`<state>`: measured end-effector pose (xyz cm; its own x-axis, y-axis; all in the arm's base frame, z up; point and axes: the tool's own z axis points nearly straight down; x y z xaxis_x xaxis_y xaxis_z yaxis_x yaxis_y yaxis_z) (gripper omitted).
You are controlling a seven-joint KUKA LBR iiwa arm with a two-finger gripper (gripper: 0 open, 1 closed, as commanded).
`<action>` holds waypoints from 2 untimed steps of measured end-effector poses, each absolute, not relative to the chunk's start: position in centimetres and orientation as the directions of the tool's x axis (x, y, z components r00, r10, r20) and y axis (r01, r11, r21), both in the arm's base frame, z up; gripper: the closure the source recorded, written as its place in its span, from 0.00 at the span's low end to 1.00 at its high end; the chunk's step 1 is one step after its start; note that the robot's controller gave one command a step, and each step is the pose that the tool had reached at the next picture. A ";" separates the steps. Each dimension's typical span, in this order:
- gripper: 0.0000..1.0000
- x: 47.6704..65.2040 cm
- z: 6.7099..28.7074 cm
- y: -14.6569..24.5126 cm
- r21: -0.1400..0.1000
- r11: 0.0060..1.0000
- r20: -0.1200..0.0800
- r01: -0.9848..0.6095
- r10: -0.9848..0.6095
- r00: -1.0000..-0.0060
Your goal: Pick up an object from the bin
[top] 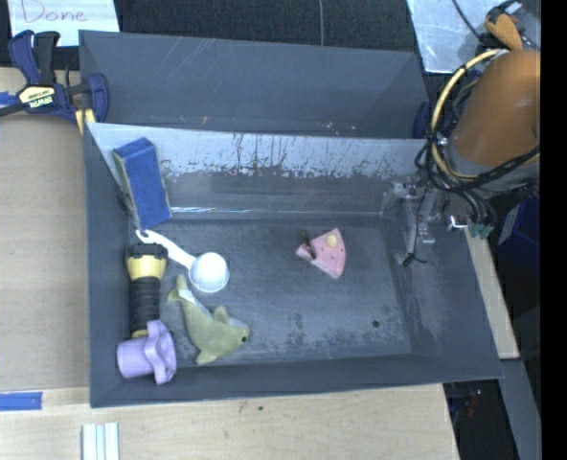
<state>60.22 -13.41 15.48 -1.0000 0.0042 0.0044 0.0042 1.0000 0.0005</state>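
Gripper (415,247): right of the pink wedge (327,253), apart from it, by the bin (442,295) wall; cannot tell its grip state.

Wedge (325,253) alone mid-floor of the bin (360,338); gripper (416,245) right of it, at the right wall; along the left, block (142,180) far, scoop (205,271) and cylinder (145,284) nearer, plush fish (213,332) and flanged piece (147,356) nearest.

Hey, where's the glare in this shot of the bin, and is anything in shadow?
Camera view: glare runs as a pale streaked band along the bin's back wall, and the white scoop also shines. Camera view: the floor is evenly dim, with only faint shadow by the pink wedge and near the gripper at the right wall.
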 end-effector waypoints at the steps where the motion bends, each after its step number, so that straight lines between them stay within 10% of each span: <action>1: 0.00 60.4 16.0 -13.3 -0.001 1.000 -0.004 0.001 0.001 -1.000; 2: 0.00 62.5 7.0 -6.6 0.001 0.998 0.004 0.069 0.069 -0.998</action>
<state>62.46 -6.56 7.01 -0.9976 0.0695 0.0038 0.0695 0.9976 0.0010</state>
